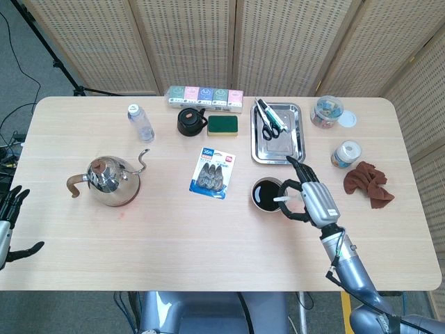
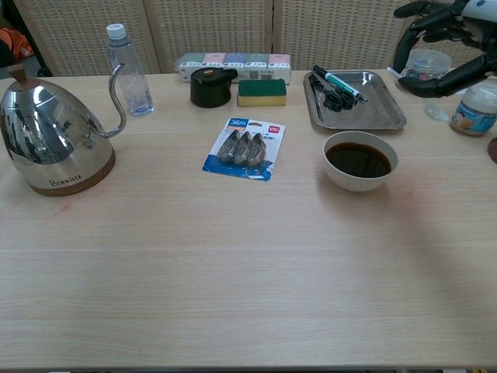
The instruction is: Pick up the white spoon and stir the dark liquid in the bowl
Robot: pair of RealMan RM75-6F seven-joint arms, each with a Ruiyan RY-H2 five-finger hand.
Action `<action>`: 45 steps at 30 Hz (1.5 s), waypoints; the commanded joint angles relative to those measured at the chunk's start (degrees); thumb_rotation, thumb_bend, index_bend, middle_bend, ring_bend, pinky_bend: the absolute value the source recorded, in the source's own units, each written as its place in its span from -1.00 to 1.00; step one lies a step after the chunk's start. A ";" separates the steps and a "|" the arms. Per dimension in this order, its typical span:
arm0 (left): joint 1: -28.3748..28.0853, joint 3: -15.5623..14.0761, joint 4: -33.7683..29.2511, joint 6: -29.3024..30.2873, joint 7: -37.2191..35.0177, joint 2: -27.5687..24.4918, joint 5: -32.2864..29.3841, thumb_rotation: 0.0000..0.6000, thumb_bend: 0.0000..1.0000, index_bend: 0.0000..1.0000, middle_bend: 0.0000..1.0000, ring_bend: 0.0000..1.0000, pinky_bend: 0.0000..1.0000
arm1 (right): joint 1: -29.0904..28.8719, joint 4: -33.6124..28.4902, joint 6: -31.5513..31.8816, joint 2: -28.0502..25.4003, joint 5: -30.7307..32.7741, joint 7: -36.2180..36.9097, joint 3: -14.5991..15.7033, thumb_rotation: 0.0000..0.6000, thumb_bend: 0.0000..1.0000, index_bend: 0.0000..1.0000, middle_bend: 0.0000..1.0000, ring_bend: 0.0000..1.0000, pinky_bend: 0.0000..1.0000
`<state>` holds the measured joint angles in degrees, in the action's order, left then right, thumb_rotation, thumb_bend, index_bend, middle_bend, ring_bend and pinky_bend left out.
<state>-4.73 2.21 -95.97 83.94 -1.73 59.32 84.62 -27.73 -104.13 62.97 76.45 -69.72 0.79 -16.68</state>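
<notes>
White spoon (image 1: 282, 202) sits pinched in the right hand (image 1: 309, 200), which hangs above the worktop (image 1: 174, 236) just right of the bowl (image 1: 267, 195), the spoon's end reaching over the bowl's rim (the chest view shows that hand raised well above the dark liquid (image 2: 358, 159)). Off the worktop's left edge, the left hand (image 1: 8, 224) holds nothing, its fingers spread.
</notes>
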 commanded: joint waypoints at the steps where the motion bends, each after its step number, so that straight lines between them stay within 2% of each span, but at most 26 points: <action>1: -0.03 0.08 0.05 -0.13 -0.03 0.01 -0.26 1.00 -1.00 -1.00 -1.00 -1.00 -1.00 | -2.77 1.40 -2.45 2.74 4.03 -0.31 -1.55 1.00 -0.12 0.06 -1.00 -1.00 -0.97; 17: -0.33 0.39 0.31 -0.93 0.38 0.31 -1.35 1.00 -1.00 -1.00 -1.00 -1.00 -1.00 | -8.34 8.91 -6.05 11.70 10.45 -0.12 -2.06 1.00 -0.12 0.06 -1.00 -1.00 -0.97; 24: -0.53 0.54 0.42 -1.54 0.28 0.28 -2.02 1.00 -1.00 -1.00 -1.00 -1.00 -1.00 | -10.94 14.64 -7.61 16.17 11.57 -1.27 -1.52 1.00 -0.11 0.06 -1.00 -1.00 -0.97; 35: -0.70 0.82 0.62 -1.94 0.24 0.37 -2.76 1.00 -1.00 -1.00 -1.00 -1.00 -1.00 | -12.03 20.14 -9.97 18.77 12.42 0.42 -0.85 1.00 -0.09 0.06 -1.00 -1.00 -0.97; 45: -0.74 1.16 1.05 -1.94 -0.38 0.42 -3.23 1.00 -1.00 -1.00 -1.00 -1.00 -1.00 | -13.79 25.59 -12.61 21.67 14.66 2.22 -2.20 1.00 -0.09 0.06 -1.00 -1.00 -0.97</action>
<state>-5.48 3.32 -95.00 81.94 -2.05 59.72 81.38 -41.14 -79.35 50.76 97.63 -55.42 2.77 -18.60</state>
